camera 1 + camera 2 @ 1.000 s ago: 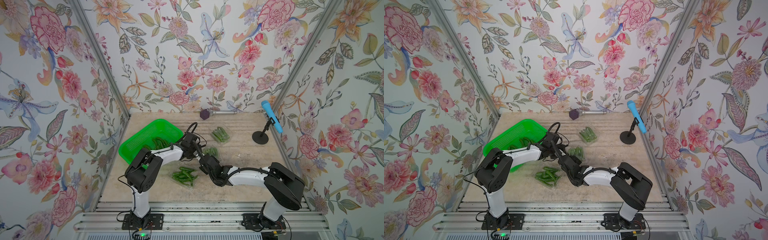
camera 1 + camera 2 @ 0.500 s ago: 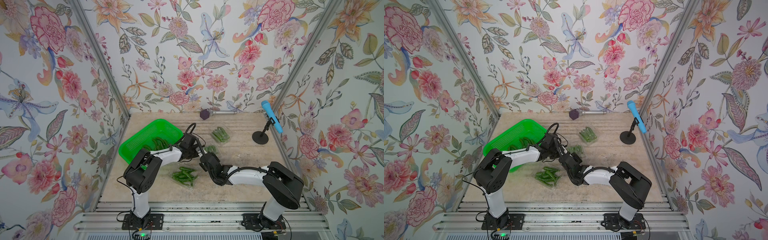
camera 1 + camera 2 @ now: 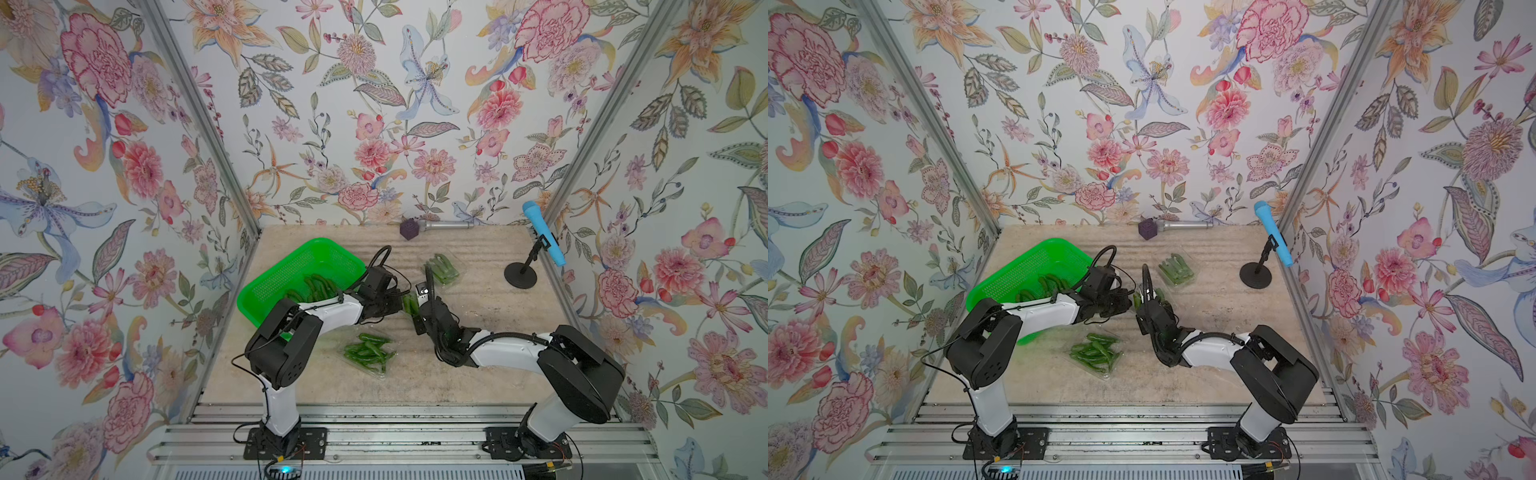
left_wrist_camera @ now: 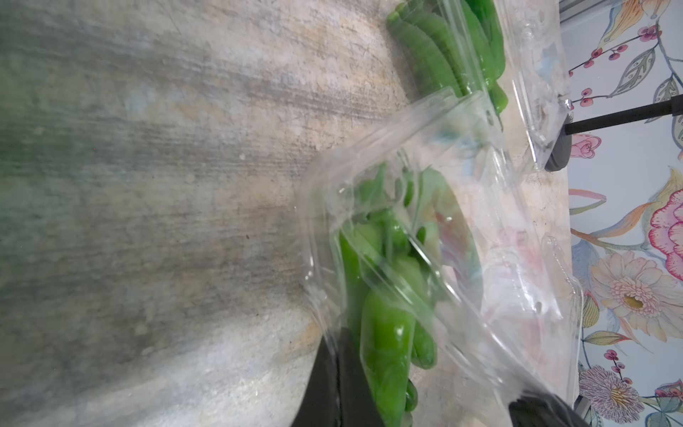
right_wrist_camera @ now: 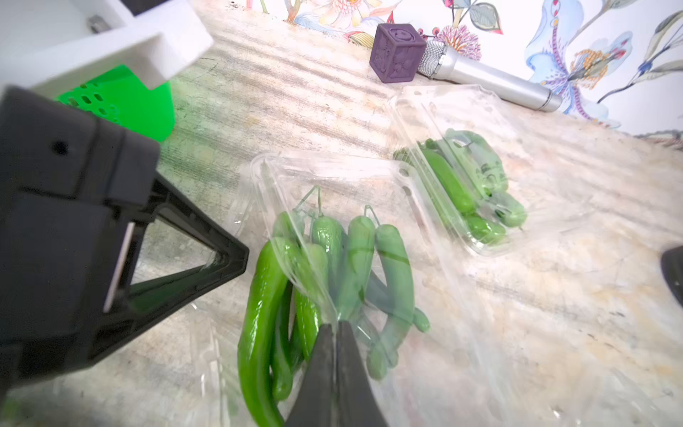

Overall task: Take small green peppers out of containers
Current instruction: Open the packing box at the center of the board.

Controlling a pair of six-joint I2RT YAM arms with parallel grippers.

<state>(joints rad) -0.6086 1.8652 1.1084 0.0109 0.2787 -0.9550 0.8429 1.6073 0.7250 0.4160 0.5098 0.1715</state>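
In the left wrist view, the container is blurred.

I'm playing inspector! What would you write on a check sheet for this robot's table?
Surface: beige tabletop, worn and streaky.
Job's things: three clear containers seen, all holding peppers: far container, middle container, near container. More peppers lie in the green basket.
Clutter: purple cube and silver microphone by the back wall; blue microphone on a black stand.
Pincers: left pincer and right pincer both shut on the middle container's plastic.
Cables: black cables loop above both wrists.
Surroundings: flowery walls on three sides, metal rail in front.
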